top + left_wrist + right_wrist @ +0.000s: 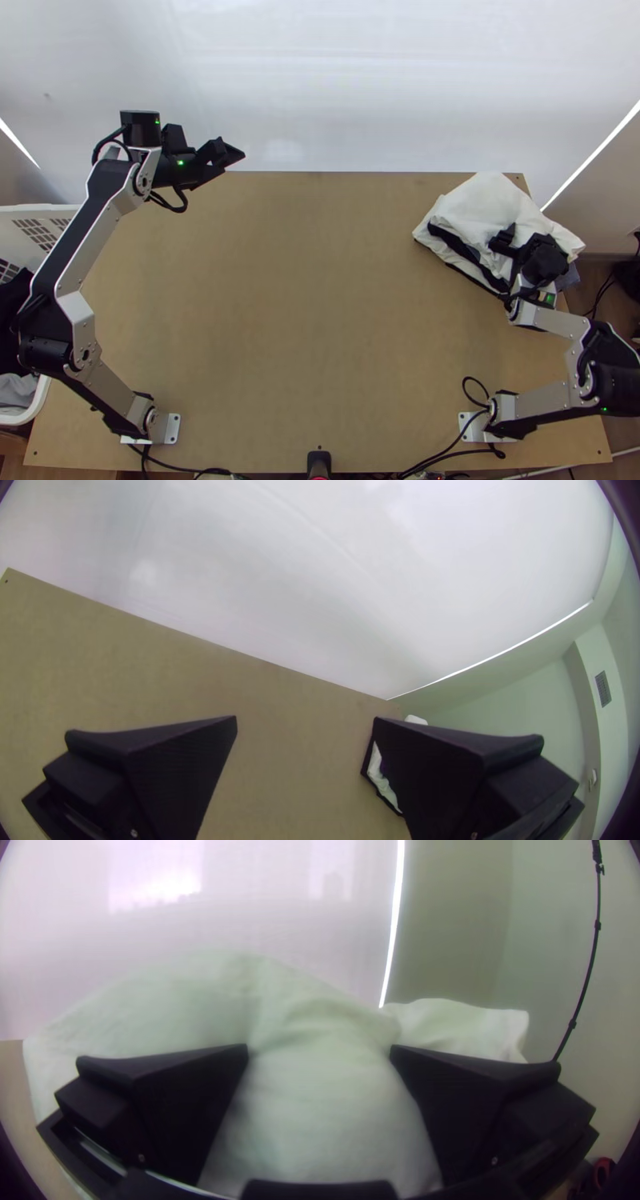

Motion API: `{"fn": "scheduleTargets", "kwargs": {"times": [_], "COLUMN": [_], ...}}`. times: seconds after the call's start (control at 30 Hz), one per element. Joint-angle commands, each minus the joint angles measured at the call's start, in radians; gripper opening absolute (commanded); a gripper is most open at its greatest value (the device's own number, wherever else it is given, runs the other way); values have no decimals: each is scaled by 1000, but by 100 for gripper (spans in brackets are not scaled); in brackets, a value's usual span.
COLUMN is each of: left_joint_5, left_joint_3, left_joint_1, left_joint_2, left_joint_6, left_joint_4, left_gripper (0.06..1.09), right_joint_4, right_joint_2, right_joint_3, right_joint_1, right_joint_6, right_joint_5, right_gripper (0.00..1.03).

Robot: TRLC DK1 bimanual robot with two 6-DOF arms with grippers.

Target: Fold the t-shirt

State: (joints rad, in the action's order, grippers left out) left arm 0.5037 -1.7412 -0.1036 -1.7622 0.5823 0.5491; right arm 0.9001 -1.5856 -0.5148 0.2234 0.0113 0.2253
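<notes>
At the table's far right corner lies a pile of folded cloth, a white piece (488,200) on top with dark and white layers beneath. My right gripper (516,240) is over the white cloth; in the right wrist view the right gripper (320,1053) stands open, with white cloth (327,1107) bulging up between its fingers. Over the table's far left edge my left gripper (240,154) hangs well away from the pile. In the left wrist view the left gripper (305,720) is open with nothing between its fingers, and part of the pile (379,777) peeks out beside one finger.
The light wooden table (304,304) stretches between the arms. A white laundry basket (36,224) with dark and grey cloth stands off the left edge. Black cables (448,440) run along the near edge, and a white sheet (320,80) rises behind the far edge.
</notes>
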Motion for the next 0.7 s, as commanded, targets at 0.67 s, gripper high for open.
{"fn": "scheduleTargets", "kwargs": {"times": [0.67], "left_joint_5": [2], "left_joint_3": [14], "left_joint_1": [13], "left_joint_2": [13], "left_joint_6": [-4], "left_joint_4": [2], "left_gripper": [105], "right_joint_4": [0], "right_joint_2": [-42], "right_joint_3": [-275], "right_joint_1": [-176], "right_joint_6": [-16], "right_joint_5": [0], "right_gripper": [99]}}
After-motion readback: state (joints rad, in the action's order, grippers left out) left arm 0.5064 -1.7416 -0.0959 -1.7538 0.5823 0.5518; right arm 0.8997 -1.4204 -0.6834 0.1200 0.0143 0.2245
